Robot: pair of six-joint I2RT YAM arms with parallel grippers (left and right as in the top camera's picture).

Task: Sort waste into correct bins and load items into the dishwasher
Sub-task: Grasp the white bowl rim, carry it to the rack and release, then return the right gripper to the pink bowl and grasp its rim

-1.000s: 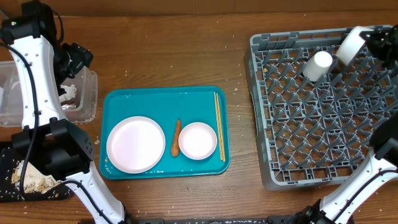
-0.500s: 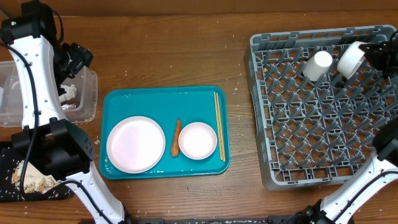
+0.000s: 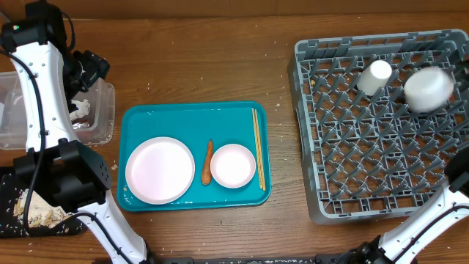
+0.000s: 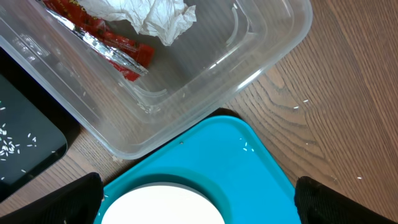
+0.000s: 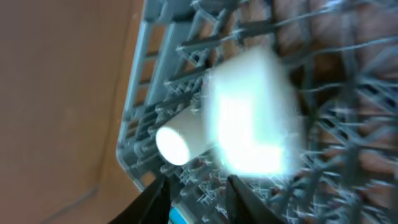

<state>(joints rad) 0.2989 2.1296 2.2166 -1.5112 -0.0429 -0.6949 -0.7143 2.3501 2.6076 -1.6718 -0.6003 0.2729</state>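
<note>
A grey dishwasher rack (image 3: pixel 366 198) stands at the right. One white cup (image 3: pixel 374 76) lies in its far part. A second white cup (image 3: pixel 429 88), blurred by motion, is loose over the rack beside it. In the right wrist view my right gripper (image 5: pixel 193 193) is open, and the blurred cup (image 5: pixel 255 118) is beyond its fingers, next to the lying cup (image 5: pixel 180 140). My left gripper (image 3: pixel 91 70) is open and empty, above the clear bin (image 3: pixel 102 110). The teal tray (image 3: pixel 146 117) holds a white plate (image 3: pixel 160 169), a white bowl (image 3: pixel 233 166), a carrot piece (image 3: pixel 208 162) and chopsticks (image 3: pixel 258 147).
The clear bin (image 4: pixel 267 56) holds a red wrapper (image 4: pixel 118 50) and crumpled tissue (image 4: pixel 155 15). A black bin (image 3: pixel 15 220) with food scraps sits at the front left. The left wrist view looks down on the tray corner (image 4: pixel 249 168) and plate (image 4: pixel 161 205).
The second cup has left my right gripper and is dropping down and right over the rack, where it now blurs. My right gripper has opened. The left arm has not moved.
</note>
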